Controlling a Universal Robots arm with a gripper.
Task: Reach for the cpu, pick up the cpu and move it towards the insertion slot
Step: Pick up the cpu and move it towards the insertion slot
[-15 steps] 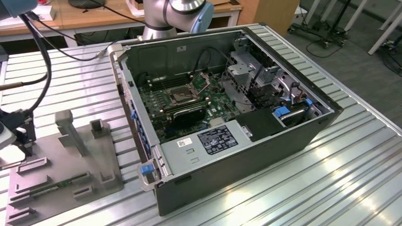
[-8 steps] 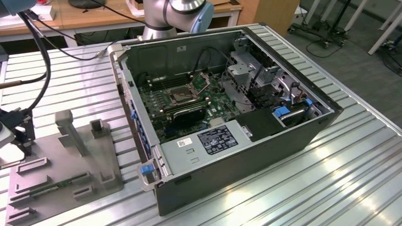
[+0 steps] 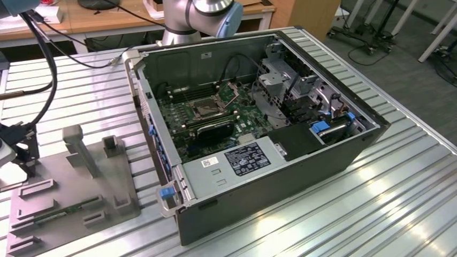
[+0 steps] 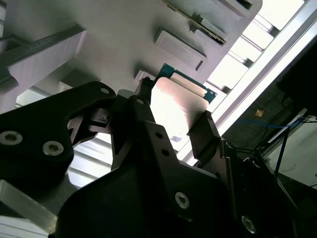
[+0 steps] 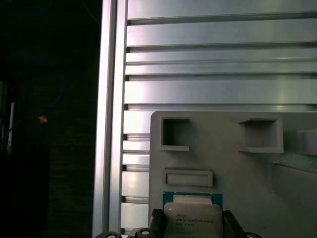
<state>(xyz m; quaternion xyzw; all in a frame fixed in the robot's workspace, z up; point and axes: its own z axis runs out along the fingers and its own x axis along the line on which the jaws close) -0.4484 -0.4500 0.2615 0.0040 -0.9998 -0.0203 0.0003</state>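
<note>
The cpu (image 4: pixel 179 101) is a pale silvery square chip with a thin green rim. My gripper (image 4: pixel 173 118) is shut on it, one black finger (image 4: pixel 140 101) on each of two opposite edges. In the first wrist view the cpu (image 5: pixel 192 218) sits between the gripper's (image 5: pixel 193 225) fingers just over the grey plastic tray (image 5: pixel 237 163). In the exterior view the arm's tool end (image 3: pixel 16 150) is at the left edge, over the tray (image 3: pixel 71 184). The insertion slot (image 3: pixel 202 110), silver-framed with a dark centre, lies on the green motherboard (image 3: pixel 236 115) inside the open case, far from the gripper.
The black computer case (image 3: pixel 286 176) lies open on the slotted aluminium table (image 3: pixel 400 203). A green memory stick (image 3: pixel 68 210) lies in the tray, and upright grey posts (image 3: pixel 78 147) rise from it. Black cables (image 3: pixel 50 64) hang at the exterior view's left. The robot base (image 3: pixel 187 21) stands behind the case.
</note>
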